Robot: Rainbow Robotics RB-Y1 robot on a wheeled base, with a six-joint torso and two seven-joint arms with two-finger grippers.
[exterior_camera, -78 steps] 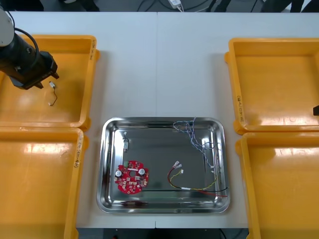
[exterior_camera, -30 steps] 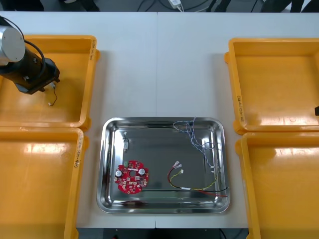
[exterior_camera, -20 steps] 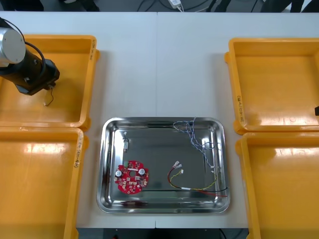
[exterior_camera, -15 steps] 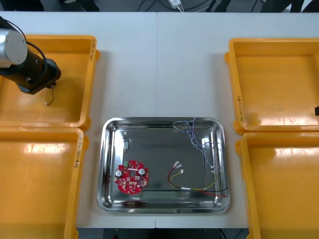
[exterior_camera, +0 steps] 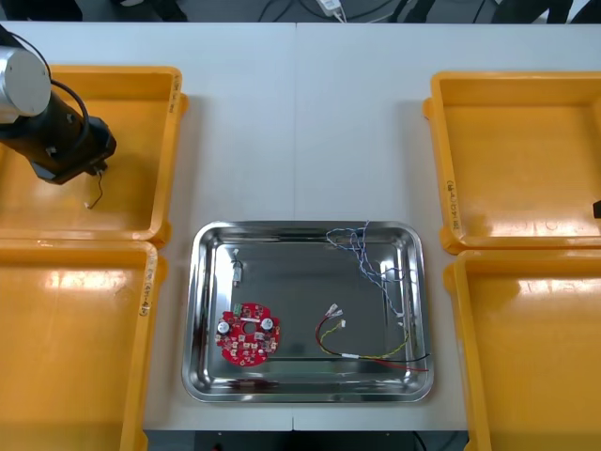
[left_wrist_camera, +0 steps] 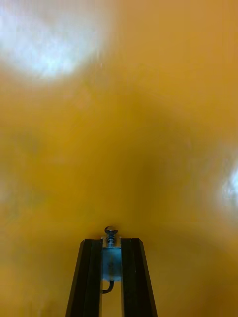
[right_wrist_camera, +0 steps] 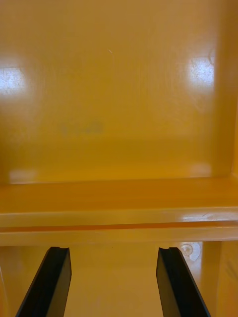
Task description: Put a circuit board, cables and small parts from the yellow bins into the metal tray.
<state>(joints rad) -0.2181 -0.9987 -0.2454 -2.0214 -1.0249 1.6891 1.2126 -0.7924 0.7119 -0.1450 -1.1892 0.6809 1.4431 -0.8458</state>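
Left claw [exterior_camera: 94,170], upper left of frame, over yellow plastic bin [exterior_camera: 141,103]: clenched on small metal part with thin black lead [left_wrist_camera: 112,257]. Risk I judge: shallow tip grip; lead could snag bin wall, dropping part short of shiny metal tray [exterior_camera: 192,310]. Right claw [right_wrist_camera: 113,252]: released, parked at right edge.

Light table [exterior_camera: 282,122], a seam [exterior_camera: 296,141] running near to far down its middle. Past the far edge, dark floor [exterior_camera: 235,9] with a white plug [exterior_camera: 331,6].
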